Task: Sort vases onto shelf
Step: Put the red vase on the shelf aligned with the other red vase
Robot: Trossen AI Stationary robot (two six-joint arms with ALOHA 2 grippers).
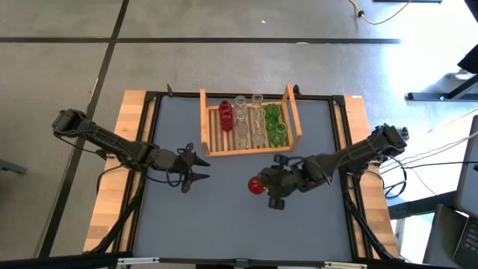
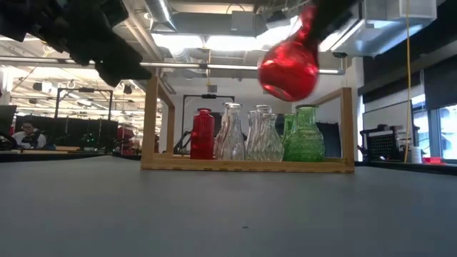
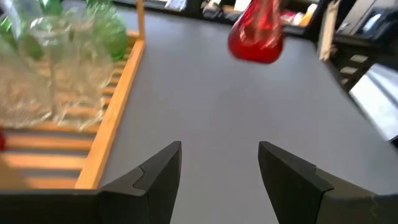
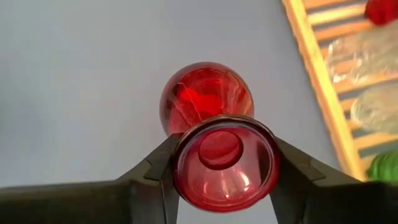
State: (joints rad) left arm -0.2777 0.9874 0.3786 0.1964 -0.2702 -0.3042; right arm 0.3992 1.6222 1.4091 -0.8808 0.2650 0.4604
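You have bare table [image 1: 224, 217] all around both grippers; ahead, the shelf [image 1: 207, 127] walls and the packed vases [image 1: 254, 123] block you, with open slats only beside the red ones

One camera looks straight down on the whole table [image 1: 239, 217]. Another sits at tabletop level, facing the shelf [image 2: 246, 164]. Each wrist camera peers closely past its own hand. All four share the red vase [image 4: 207, 93] beside the shelf.
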